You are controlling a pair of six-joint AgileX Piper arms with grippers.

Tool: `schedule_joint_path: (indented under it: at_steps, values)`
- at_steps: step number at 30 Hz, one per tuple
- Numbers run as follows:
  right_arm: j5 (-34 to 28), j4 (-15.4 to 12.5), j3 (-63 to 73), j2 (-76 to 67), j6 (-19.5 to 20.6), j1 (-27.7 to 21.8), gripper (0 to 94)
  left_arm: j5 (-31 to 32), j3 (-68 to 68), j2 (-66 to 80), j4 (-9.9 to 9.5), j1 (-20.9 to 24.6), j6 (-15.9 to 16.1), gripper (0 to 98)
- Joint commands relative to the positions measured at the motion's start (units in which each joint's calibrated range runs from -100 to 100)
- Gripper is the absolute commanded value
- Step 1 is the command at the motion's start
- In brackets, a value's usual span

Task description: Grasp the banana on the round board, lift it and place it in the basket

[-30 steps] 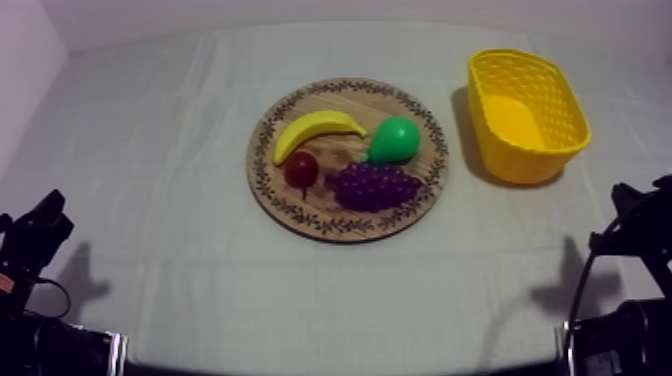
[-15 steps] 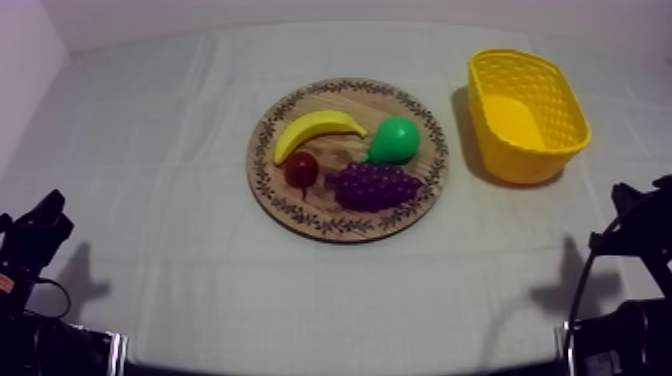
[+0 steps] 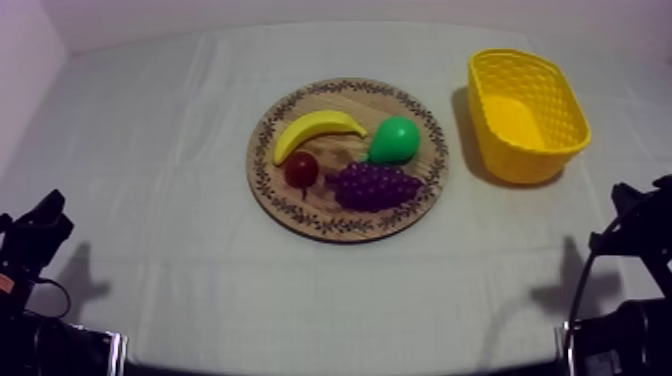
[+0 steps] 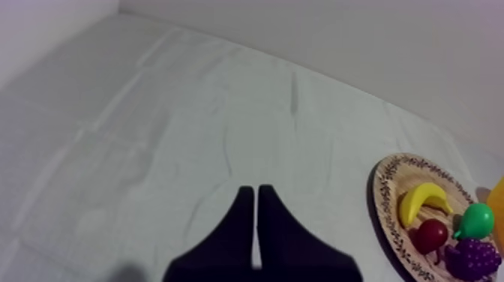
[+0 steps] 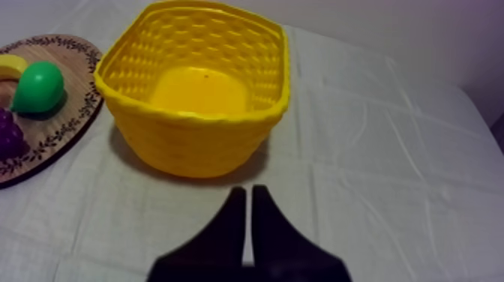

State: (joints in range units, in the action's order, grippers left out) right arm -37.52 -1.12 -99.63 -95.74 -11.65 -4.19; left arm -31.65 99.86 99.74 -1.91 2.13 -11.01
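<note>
Banana, top view: the banana (image 3: pixel 315 128) is a plain yellow crescent with a smooth skin. It lies flat on the upper left part of the board (image 3: pixel 345 88), near the centre of the frame, with its arch bending upward.
Neighbours, top view: the small red fruit (image 3: pixel 300 170) sits just under the banana's left end. The pear (image 3: pixel 393 140) is just beside its right tip, and the grapes (image 3: pixel 373 185) are lower right of it.
Basket, top view: the basket (image 3: pixel 500 55) stands at the upper right of the frame, apart from the board.
Arms, top view: the left arm (image 3: pixel 40 225) is at the lower left edge and the right arm (image 3: pixel 630 210) at the lower right edge. Both are well apart from the banana, over bare cloth (image 3: pixel 180 150).
Left wrist view: the left gripper (image 4: pixel 255 189) has its fingers pressed together into a narrow wedge and holds nothing. The banana (image 4: pixel 421 204) lies on the board (image 4: pixel 386 180) well off to the side of it.
Right wrist view: the right gripper (image 5: pixel 246 189) is closed to a wedge on nothing and points at the near wall of the basket (image 5: pixel 195 142). One end of the banana (image 5: pixel 9 66) shows on the board (image 5: pixel 52 131) beside the pear (image 5: pixel 39 86), beyond the basket's side and far from the fingers.
</note>
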Motion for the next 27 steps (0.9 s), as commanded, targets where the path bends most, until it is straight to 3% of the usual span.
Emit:
schedule_joint_path:
  at_steps: [1, 20, 27]
  values:
    - [0.0, 0.0, 0.0, 0.0, 0.0, 0.0, 0.4, 0.0, 0.0, 0.0, 0.03, 0.0, 0.0, 0.1]
    - [0.0, 0.0, 0.0, 0.0, 0.1, 0.0, 0.4, 0.0, 0.0, 0.0, 0.03, 0.0, 0.0, 0.1]
    - [-0.2, 0.6, 0.4, 0.5, 4.4, 1.2, 0.4, 0.0, 0.0, 0.0, 0.03, 0.0, 0.0, 0.1]
